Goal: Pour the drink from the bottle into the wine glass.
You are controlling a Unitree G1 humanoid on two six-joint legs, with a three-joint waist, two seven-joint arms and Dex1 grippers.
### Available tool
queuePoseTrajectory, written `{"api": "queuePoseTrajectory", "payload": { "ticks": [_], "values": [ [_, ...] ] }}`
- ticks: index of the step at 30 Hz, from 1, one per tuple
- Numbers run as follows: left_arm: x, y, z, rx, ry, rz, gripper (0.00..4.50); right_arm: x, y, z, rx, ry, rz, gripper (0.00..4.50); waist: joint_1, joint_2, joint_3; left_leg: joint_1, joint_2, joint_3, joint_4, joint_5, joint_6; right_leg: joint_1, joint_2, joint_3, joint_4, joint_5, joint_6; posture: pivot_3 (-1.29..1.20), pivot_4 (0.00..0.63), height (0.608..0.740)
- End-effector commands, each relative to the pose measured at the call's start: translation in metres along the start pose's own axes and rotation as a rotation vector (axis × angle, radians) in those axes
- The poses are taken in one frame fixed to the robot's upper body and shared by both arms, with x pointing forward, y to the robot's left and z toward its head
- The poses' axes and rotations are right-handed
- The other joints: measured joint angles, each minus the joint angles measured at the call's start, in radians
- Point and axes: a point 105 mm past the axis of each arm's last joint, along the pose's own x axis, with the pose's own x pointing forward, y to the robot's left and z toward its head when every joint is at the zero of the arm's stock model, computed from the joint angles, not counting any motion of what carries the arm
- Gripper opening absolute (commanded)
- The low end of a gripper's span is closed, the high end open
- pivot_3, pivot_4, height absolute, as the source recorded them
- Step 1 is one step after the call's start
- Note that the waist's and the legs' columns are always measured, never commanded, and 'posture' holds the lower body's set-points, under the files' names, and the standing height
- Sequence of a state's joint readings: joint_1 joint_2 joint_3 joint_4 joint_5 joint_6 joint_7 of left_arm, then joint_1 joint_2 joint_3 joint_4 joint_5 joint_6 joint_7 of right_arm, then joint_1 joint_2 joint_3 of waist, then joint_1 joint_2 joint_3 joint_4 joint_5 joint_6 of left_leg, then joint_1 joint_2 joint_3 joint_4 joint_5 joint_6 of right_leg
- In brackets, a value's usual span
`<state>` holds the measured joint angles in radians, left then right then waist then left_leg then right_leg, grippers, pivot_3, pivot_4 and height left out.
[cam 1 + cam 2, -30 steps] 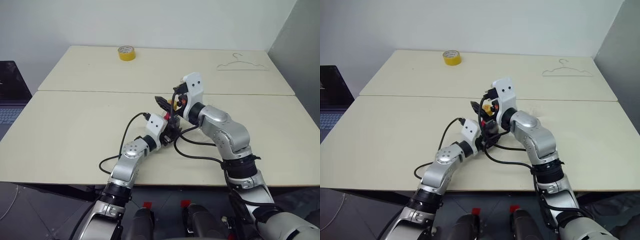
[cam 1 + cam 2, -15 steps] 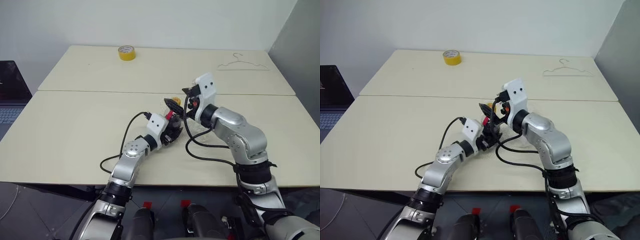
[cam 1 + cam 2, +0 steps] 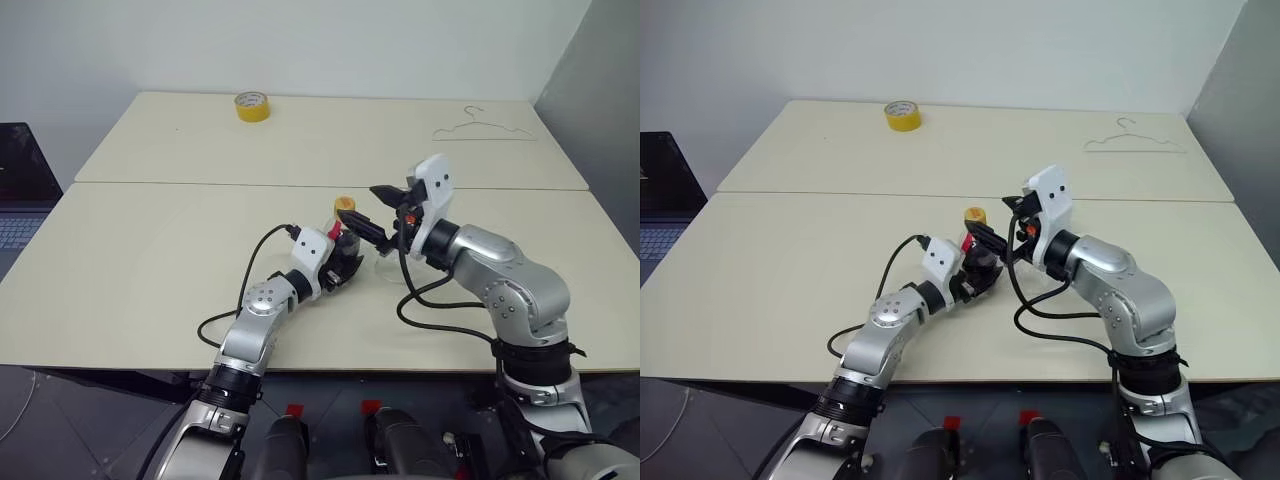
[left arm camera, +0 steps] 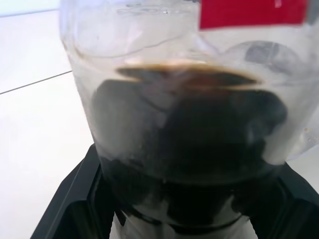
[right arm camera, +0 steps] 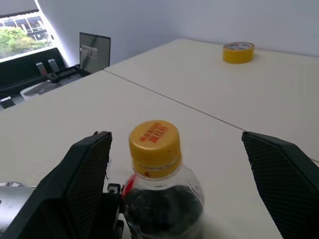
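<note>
You had the cream tabletop (image 3: 150, 250) filling most of the head view, with a seam line running across it above the middle. Your right arm came in from the lower right, and its jaws (image 3: 378, 210) stood spread about as wide as they go, holding nothing, level and pointing toward the left of the frame. One black finger (image 3: 365, 226) reached just beside the bottle's yellow cap (image 3: 347, 203), the other sat higher and further right; in the right wrist view the two fingers stood well apart on either side of the cap without touching it.

Your left arm rose from the lower centre, and its jaws (image 3: 347, 262) were closed partway around the belly of the bottle (image 3: 343, 243), gripping it. The bottle stood upright near the centre of the frame, cap still screwed on, red label just under the neck. In the left wrist view the drink (image 4: 189, 124) was dark brown and filled the lower part of the bottle, its surface level.

You could just make out the clear foot of the wine glass (image 3: 392, 268) right of the bottle, mostly hidden behind the right arm.

A wire hanger (image 3: 485, 128) lay at the upper right, and a yellow tape roll (image 3: 252, 105) at the upper left
</note>
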<state>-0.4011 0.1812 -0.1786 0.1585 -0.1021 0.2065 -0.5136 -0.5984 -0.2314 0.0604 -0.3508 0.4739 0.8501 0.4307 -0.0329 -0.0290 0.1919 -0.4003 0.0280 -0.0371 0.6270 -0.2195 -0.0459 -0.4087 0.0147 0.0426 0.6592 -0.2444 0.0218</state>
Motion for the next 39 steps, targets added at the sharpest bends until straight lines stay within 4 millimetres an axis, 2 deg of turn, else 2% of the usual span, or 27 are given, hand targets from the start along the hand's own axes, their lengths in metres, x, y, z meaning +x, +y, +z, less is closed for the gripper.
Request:
{"api": "queuePoseTrajectory", "payload": {
  "ticks": [1,12,18,27,39],
  "values": [
    [-0.005,0.000,-0.029,-0.023,0.107,0.006,3.24,0.006,0.009,0.017,-0.041,-0.063,0.024,4.46,0.000,0.000,0.000,0.000,0.000,0.000,0.000,0.000,0.000,0.000,0.000,0.000,0.000,0.000,0.000,0.00,0.150,0.740],
    [-0.004,-0.001,-0.030,-0.026,0.103,0.011,3.24,0.036,0.003,0.014,-0.066,-0.050,-0.053,4.46,0.000,0.000,0.000,0.000,0.000,0.000,0.000,0.000,0.000,0.000,0.000,0.000,0.000,0.000,0.000,0.00,0.150,0.740],
    [-0.003,-0.002,-0.030,-0.028,0.098,0.014,3.24,0.047,-0.001,0.009,-0.050,-0.039,-0.086,4.46,0.000,0.000,0.000,0.000,0.000,0.000,0.000,0.000,0.000,0.000,0.000,0.000,0.000,0.000,0.000,0.00,0.150,0.740],
    [-0.005,-0.002,-0.030,-0.029,0.099,0.017,3.24,0.043,-0.011,0.012,-0.033,-0.051,-0.120,4.46,0.000,0.000,0.000,0.000,0.000,0.000,0.000,0.000,0.000,0.000,0.000,0.000,0.000,0.000,0.000,0.00,0.150,0.740],
    [-0.003,-0.003,-0.029,-0.025,0.099,0.006,3.24,0.030,-0.019,0.004,-0.036,-0.025,-0.146,4.46,0.001,0.000,0.000,0.000,0.000,0.000,0.000,0.000,0.000,0.000,0.000,0.000,0.000,0.000,0.000,0.00,0.150,0.740]
  ]
}}
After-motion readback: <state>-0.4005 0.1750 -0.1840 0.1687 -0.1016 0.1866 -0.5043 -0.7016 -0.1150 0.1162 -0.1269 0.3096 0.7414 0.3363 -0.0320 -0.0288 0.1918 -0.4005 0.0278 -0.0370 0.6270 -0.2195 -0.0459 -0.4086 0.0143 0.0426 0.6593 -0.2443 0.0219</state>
